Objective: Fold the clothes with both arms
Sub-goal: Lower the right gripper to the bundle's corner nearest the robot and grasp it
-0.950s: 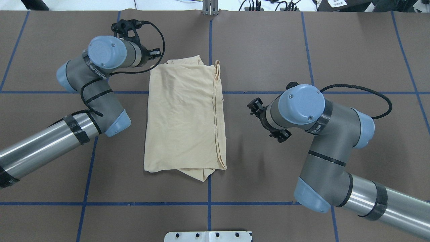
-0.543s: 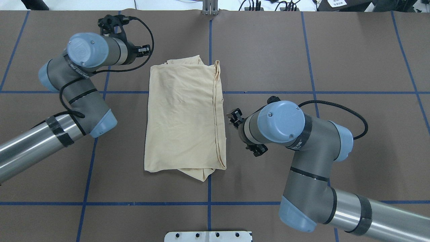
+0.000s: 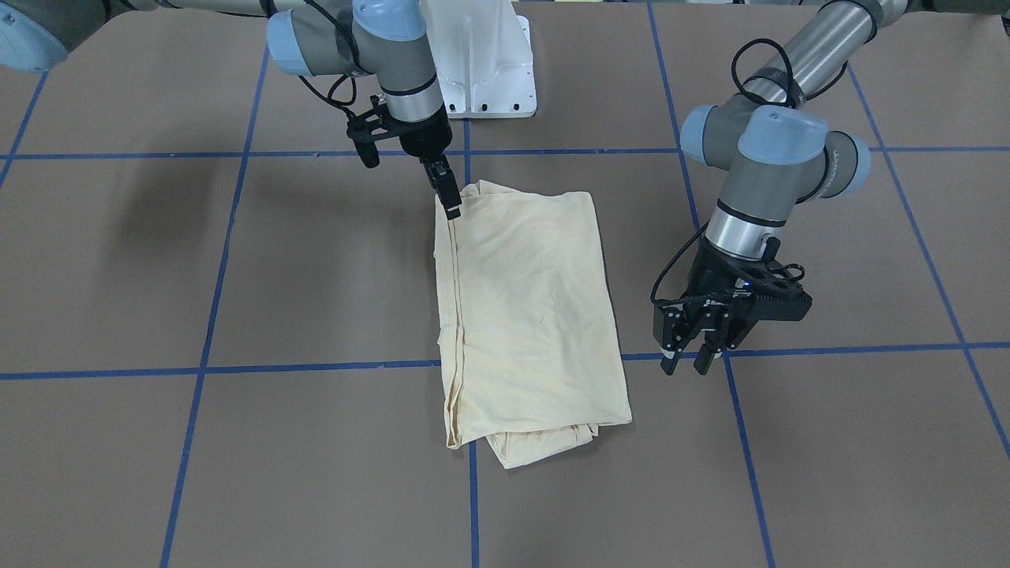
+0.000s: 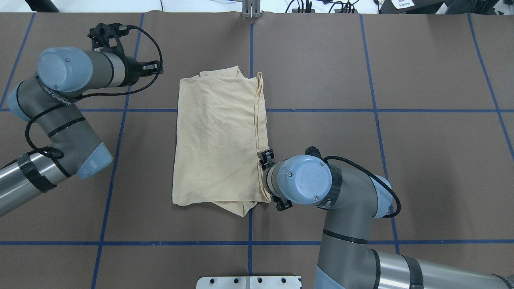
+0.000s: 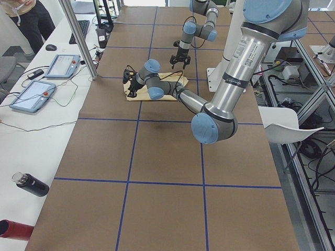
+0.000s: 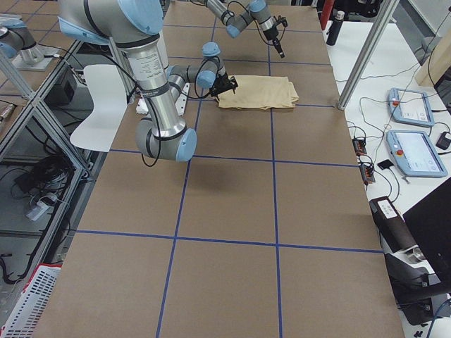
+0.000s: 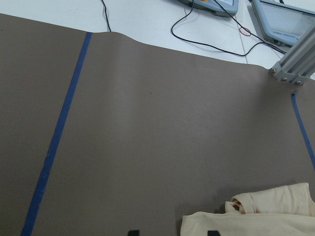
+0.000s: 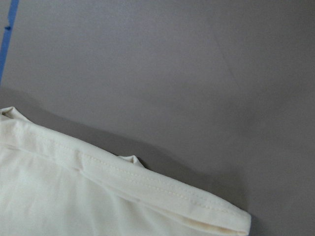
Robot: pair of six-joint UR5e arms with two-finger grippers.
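The cream-yellow shirt (image 3: 529, 315) lies folded into a long rectangle at the table's middle, plain side up, with its print hidden. It also shows in the overhead view (image 4: 219, 140). My right gripper (image 3: 451, 207) is tilted down at the shirt's corner nearest the robot on my right side, tip at the hem. It is seen edge-on, but its jaws are open. The right wrist view shows the stitched hem (image 8: 147, 182) close up. My left gripper (image 3: 686, 364) is open and empty, above the table left of the shirt's far corner (image 7: 256, 216).
The brown table cover (image 4: 361, 80) carries blue tape grid lines. The white pedestal base (image 3: 481, 71) stands at the robot side. An aluminium post (image 7: 290, 73), tablets (image 7: 285, 19) and cables sit at the far edge.
My right arm has swung in toward the shirt's near right corner and lowered to its edge. My left arm has drawn left, away from the shirt's far left corner.
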